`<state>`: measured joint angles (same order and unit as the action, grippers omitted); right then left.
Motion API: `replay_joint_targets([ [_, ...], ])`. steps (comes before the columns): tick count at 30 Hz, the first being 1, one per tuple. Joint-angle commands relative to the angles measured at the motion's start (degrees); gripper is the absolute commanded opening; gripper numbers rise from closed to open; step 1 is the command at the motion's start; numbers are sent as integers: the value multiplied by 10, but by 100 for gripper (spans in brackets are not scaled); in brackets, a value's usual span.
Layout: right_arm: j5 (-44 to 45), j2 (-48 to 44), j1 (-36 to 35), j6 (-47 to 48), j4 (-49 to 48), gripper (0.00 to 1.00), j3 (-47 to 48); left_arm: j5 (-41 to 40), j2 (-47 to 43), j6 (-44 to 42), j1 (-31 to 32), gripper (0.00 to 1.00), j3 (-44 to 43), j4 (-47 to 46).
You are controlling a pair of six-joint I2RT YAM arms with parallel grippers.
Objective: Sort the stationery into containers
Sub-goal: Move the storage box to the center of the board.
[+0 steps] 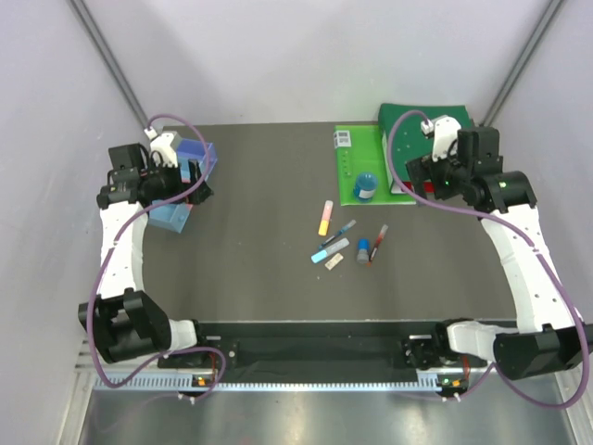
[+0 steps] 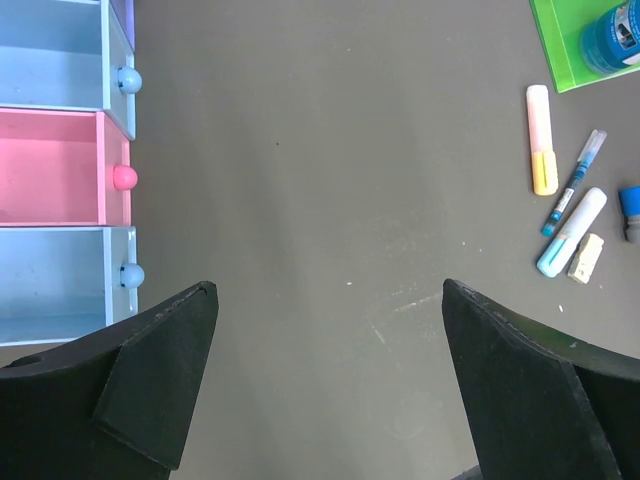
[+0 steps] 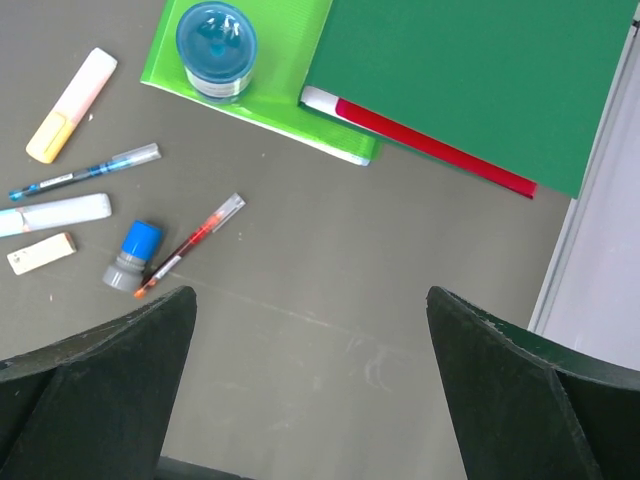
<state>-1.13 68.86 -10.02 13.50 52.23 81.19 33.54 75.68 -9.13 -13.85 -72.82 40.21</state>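
Bins [image 2: 50, 165] in row at surface [image 2: 300, 200] left edge, tops open: light blue, pink, blue, purple sliver. Wide bare stretch between bins and stationery [image 1: 331, 249]. Stationery loose mid-surface: highlighter [image 2: 543, 140], marker [image 2: 572, 232], eraser [image 2: 586, 257], dark pen [image 2: 574, 182], cylinder [image 3: 133, 253], red pen [image 3: 190, 245] close together; blue jar [image 3: 216, 50] on green board [image 3: 290, 80]. Left fingers [image 2: 160, 380], right fingers [image 3: 100, 380] spread wide, empty.

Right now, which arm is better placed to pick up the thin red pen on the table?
Right. The thin red pen lies just ahead of the open right gripper in its wrist view. The open left gripper hovers by the translucent plastic bins, farther from it.
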Motion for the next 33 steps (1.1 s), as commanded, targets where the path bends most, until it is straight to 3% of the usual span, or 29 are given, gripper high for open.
replay_joint_targets([
  [1,4,-1,-6,24,-27,100,24,-1,-4,-6,-2,99,-10,-33],
  [9,-5,-6,-10,56,-62,100,5,0,-6,-28,-2,99,-7,-34],
  [17,-74,13,-18,72,-72,100,14,-20,0,-42,-2,99,-7,-42],
  [22,-77,81,-42,77,-75,100,36,-41,24,-55,-2,99,-25,-36],
  [25,-86,150,-51,99,-43,91,85,-33,29,-61,-1,99,-32,-30],
  [28,-120,226,-51,106,17,100,152,-24,30,-62,0,99,-34,-32],
  [33,-128,290,-61,103,-1,100,196,-23,32,-61,5,99,-42,-30],
])
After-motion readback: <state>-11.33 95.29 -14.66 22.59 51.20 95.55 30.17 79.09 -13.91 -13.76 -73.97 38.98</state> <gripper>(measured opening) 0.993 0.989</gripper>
